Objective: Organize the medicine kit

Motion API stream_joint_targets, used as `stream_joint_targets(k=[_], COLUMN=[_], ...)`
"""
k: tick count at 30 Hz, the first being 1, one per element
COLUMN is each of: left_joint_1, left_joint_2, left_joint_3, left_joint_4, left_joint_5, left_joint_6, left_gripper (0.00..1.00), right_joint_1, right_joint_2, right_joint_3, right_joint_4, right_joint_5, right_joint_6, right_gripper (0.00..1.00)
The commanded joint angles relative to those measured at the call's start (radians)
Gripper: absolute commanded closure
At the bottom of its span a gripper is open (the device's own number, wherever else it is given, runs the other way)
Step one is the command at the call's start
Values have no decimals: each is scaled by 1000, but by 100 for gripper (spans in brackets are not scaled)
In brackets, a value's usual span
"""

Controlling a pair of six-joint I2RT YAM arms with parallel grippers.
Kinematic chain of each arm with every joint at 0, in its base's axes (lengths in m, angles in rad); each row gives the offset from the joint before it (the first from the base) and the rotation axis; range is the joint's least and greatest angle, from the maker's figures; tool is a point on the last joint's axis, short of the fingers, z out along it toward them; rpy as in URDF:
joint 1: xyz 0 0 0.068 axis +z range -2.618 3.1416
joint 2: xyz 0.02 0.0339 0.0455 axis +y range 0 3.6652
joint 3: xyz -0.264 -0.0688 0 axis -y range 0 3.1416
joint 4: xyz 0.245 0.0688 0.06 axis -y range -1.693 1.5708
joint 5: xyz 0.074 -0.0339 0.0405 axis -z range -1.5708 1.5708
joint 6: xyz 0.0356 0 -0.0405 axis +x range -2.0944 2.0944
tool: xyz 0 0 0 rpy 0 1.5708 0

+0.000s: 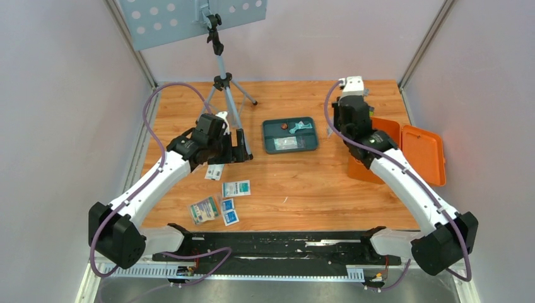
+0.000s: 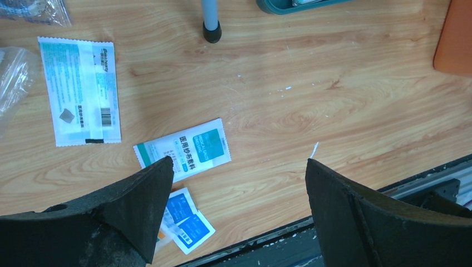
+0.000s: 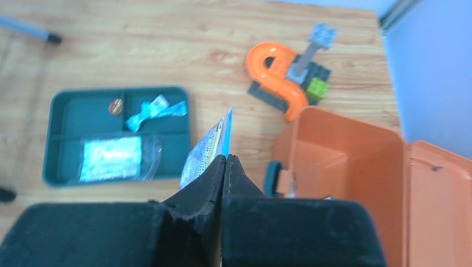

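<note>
Beside the boxy orange plastic medicine kit (image 3: 345, 161), lid-open on the woodgrain worktop (image 3: 167, 33), right jaws pinch a thin sachet (image 3: 209, 147); well left, left jaws gape above flat paper packets (image 2: 183, 149).

Wooden table (image 1: 296, 183) — sachets (image 1: 236, 188), teal tray (image 1: 274, 129), orange medicine kit (image 1: 423, 151).

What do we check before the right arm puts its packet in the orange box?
1. Right gripper shut on packet: ok.
2. Orange box open, lid folded back: ok.
3. Packet directly above the box opening: cannot tell; the right wrist view shows it near the box's edge.
4. Room inside the box: cannot tell, partly hidden by the gripper.
5. Left gripper open, holding nothing: ok.
6. Loose packets cleared off the table: not ok.
</note>
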Motion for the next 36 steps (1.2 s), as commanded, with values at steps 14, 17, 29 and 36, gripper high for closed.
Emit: stream_joint_targets(k=[14, 17, 29, 36], left_joint_1=[5, 5, 5, 6], left_joint_2=[-22, -17, -16, -34], left_joint_3=[30, 39, 42, 39], left_joint_4=[-1, -6, -21, -38], left_joint_5=[-20, -22, -44, -61], left_joint_6=[15, 19, 28, 20], left_gripper=[4, 4, 4, 4], right_joint_1=[-460, -520, -609, -574], right_joint_2=[-48, -10, 207, 269], right_joint_3=[-19, -43, -26, 45], right_joint_4=[-98, -97, -80, 19], right_joint_5=[-114, -132, -162, -294], right_joint_6=[201, 238, 372, 383], right_gripper=[100, 100, 100, 28])
